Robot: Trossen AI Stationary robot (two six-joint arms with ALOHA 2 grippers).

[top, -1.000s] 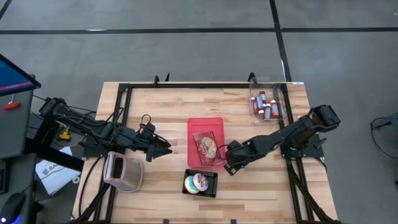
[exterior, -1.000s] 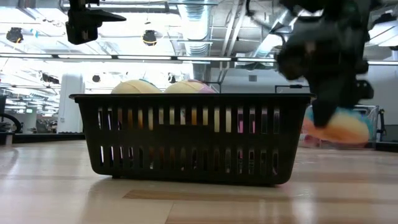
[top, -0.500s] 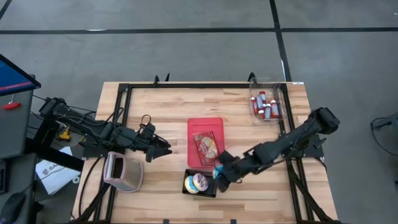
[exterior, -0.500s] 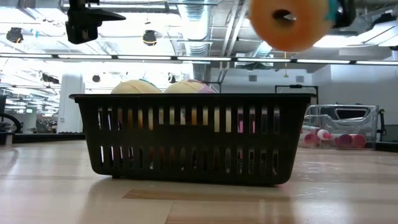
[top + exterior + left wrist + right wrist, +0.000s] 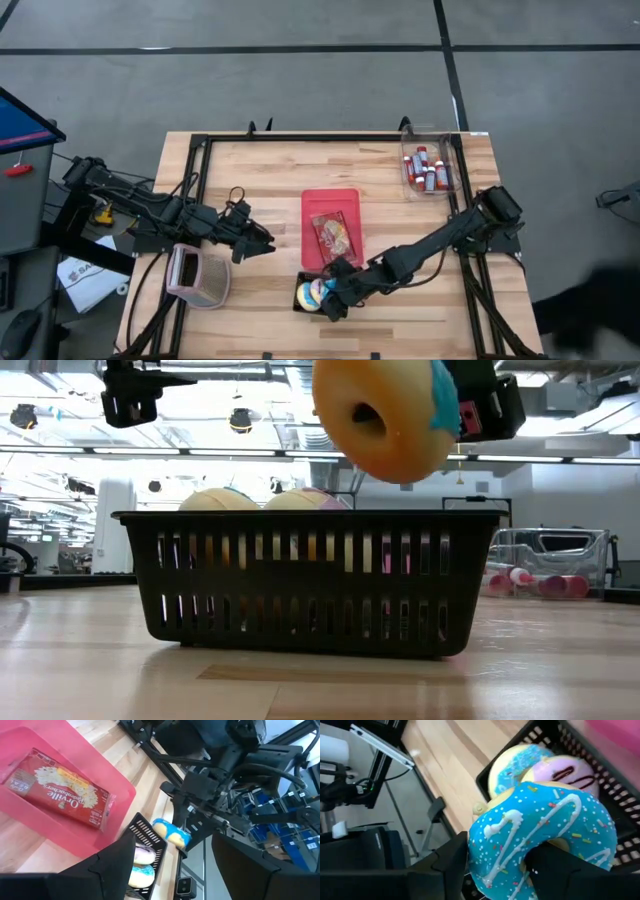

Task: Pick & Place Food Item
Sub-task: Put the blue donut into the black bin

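Observation:
My right gripper (image 5: 335, 298) is shut on a donut with blue icing (image 5: 540, 835). In the low view this donut (image 5: 385, 420) hangs above the rim of the black basket (image 5: 300, 517). The basket (image 5: 342, 282) stands near the table's front edge, and two more donuts (image 5: 520, 760) lie in it side by side. My left gripper (image 5: 262, 243) stands open at the table's left middle, clear of everything. My right gripper pinches the donut's ring (image 5: 485, 845) between its two fingers, with the iced face toward the wrist. The fingers (image 5: 452, 862) slant down from the table's right. The donut is lifted clear above the basket and stands on edge, tilted.
A red tray (image 5: 312, 205) holding a popcorn bag (image 5: 331, 237) lies just beyond the basket. A clear bin of small bottles (image 5: 426, 168) stands at the far right. A pink-and-white container (image 5: 197, 276) lies near my left arm. Bare wood lies at the table's far left.
My right gripper has carried the donut from beside the red tray's right edge toward the table's near edge and left, up over the black basket. The donut has risen from near table height to above the basket's rim.

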